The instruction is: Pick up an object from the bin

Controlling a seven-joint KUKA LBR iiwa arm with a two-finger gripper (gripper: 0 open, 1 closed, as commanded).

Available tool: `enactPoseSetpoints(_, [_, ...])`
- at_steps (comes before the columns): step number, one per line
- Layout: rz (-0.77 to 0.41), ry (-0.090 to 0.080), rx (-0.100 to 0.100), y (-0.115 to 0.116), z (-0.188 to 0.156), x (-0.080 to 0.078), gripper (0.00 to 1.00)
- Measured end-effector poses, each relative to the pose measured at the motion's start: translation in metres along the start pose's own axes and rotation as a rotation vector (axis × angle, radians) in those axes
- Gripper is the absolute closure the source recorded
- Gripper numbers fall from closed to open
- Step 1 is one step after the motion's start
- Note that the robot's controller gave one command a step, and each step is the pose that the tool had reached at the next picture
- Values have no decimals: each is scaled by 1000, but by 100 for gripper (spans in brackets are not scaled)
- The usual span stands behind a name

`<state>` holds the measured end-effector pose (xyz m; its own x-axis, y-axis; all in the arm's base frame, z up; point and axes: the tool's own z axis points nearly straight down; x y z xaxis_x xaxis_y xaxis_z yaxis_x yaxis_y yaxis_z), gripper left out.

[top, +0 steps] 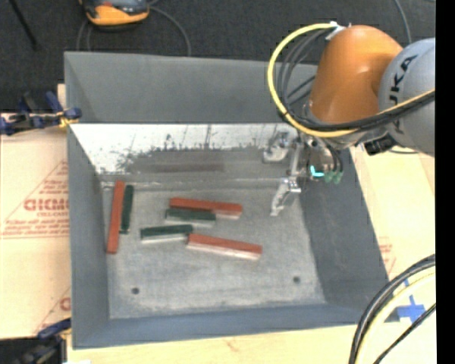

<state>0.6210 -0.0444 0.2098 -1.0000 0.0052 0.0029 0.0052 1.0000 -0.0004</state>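
The fingers (283,197), apart and empty, hover by the right wall of the bin (341,233), where the nearest red bar (205,205) looks stiff, light and best pinched across its narrow middle.

Moderate even light; pale glare along bin (174,152) back wall; right inner wall shaded; surroundings dark

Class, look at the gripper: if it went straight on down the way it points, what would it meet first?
Probably the bare bin floor, just right of the upper red stick. The gripper hangs beside that stick, not over it, though depth is unclear.
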Motion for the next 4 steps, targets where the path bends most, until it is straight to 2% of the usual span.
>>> enactPoseSetpoints(1, [-1,-8,1,0,-5,-2,0])
enactPoseSetpoints(2, [1,-13,-1,33,63,-16,0])
enactPoseSetpoints(3, [-70,-2,0,63,72,-21,0])
enactPoseSetpoints(4, [18,-8,-2,83,78,-18,0])
